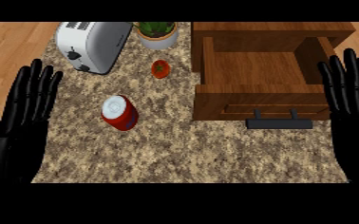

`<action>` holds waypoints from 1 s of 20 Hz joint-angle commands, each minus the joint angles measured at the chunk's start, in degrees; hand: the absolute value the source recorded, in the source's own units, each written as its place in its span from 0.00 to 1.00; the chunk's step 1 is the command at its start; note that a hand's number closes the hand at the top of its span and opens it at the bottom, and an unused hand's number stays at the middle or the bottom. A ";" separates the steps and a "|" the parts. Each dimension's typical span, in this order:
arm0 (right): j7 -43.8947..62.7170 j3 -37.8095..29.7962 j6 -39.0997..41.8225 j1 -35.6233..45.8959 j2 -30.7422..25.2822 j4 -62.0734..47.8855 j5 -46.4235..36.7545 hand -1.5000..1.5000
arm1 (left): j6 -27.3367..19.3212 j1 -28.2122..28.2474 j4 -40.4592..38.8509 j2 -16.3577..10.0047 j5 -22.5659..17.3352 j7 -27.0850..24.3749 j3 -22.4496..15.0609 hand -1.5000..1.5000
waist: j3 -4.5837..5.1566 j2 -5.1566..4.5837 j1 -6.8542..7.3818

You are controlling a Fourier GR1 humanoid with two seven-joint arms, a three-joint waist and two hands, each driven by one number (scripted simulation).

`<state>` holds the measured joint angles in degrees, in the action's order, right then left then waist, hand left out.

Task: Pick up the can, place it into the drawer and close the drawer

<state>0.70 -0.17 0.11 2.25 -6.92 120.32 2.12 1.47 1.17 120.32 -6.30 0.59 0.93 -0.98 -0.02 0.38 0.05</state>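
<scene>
A: Logging positions. The red cylindrical metal can with a pale lid [119, 112] is standing on the speckled granite worktop [182, 156], left of centre and well apart from both hands.

B: The black left hand [28, 104] is showing at the left edge with its fingers straight and spread, holding nothing. The black right hand [344, 99] is doing the same at the right edge, just beside the open brown wooden drawer [256, 69].

A: What are you worrying about?

B: Mostly the can tipping. It is round, so I am guessing that fingers arriving off-centre could knock it over and send it rolling across the worktop.

A: I am watching its neighbours too. The small red round fruit [160, 69] is lying between the can and the drawer, and the silver toaster [91, 45] is sitting behind it. A wide sweep is likely to be nudging one of them.

B: I am also eyeing the drawer's front wall. If the can is travelling low, it may be clipping that wall above the black bar handle [279, 123].

A: And closing?

B: If the can is standing tall inside, I suspect it may catch on the cabinet frame.
</scene>
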 commanded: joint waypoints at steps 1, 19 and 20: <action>2.29 -2.53 1.87 0.90 -1.39 1.92 1.89 0.00 | 1.37 -2.72 -3.62 0.04 -1.45 -0.70 1.69 0.00 | 0.02 -0.36 -0.13; 10.15 -5.05 -2.27 -5.98 1.81 -3.67 0.43 0.00 | -0.37 0.83 -0.17 -1.89 -10.85 21.81 8.91 0.00 | 0.01 -0.35 -0.06; 8.78 -5.10 -2.56 -7.82 2.46 -3.35 -0.35 0.00 | 1.50 2.70 1.54 -1.87 -11.69 20.00 9.19 0.00 | 0.02 -0.33 -0.04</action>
<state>10.40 -5.03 -2.83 -4.37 -5.07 117.50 2.21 2.49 3.85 119.34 -8.44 -10.65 19.06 8.13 0.00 0.03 0.01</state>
